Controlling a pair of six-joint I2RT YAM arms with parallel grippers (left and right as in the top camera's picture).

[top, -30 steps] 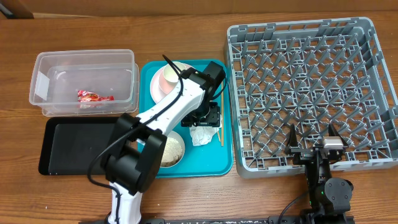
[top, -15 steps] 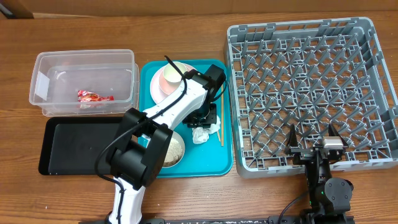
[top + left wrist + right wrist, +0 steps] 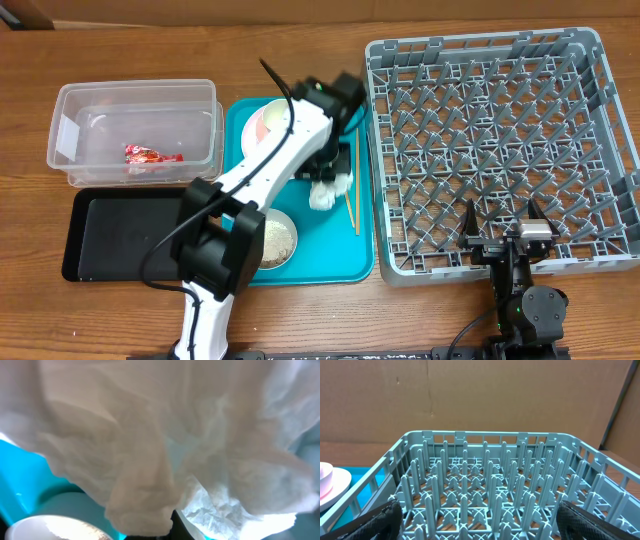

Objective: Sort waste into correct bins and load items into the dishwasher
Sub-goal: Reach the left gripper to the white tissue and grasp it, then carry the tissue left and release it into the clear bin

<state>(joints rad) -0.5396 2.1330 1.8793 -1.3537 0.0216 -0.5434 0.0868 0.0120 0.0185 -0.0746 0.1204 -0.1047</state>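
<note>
Napkin (image 3: 326, 194) hangs pinched in the closed jaws of my left gripper (image 3: 328, 178) — I should lift straight up, clear of the chopsticks (image 3: 352, 200) — my right gripper (image 3: 500, 220) gapes wide.

brown wood-grain table (image 3: 300, 50), plain brown cardboard backdrop (image 3: 480, 395) behind it, soft even light

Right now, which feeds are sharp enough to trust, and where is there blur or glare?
Overhead: evenly lit and sharp, except the left arm near its wrist, which looks smeared. Left wrist: the napkin fills the frame, too close to focus, with washed-out glare along its lower edge. Right wrist: dish rack crisp; its own fingers are dark, soft blobs in the corners.
</note>
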